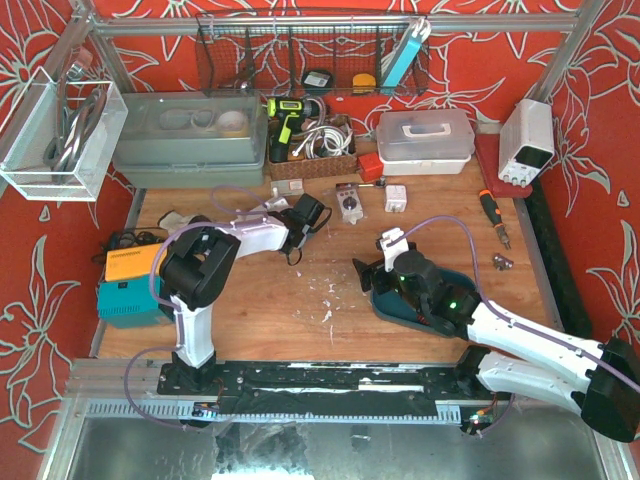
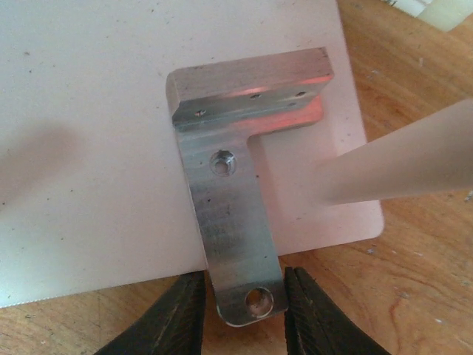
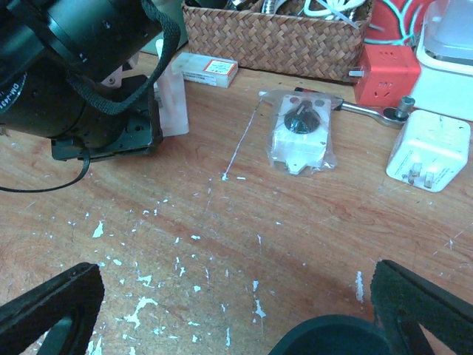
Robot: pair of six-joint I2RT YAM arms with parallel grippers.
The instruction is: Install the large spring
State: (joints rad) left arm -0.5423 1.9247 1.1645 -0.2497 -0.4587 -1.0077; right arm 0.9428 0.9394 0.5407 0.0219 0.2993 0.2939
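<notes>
Left gripper (image 2: 244, 314): jaws flank 6 o'clock end of L-shaped aluminium bracket (image 2: 229, 207) on white plate (image 2: 96, 148) (clenched or not, cannot tell). Right gripper (image 3: 240, 299): jaws released, spread wide over counter (image 3: 222, 222). Large spring: cannot make out.

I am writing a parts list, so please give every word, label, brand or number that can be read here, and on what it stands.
No text can be read in any view.
Print on the small box beside the wicker basket: too blurred.
Panel of the power supply: too small.
On the aluminium bracket: no marking visible.
</notes>
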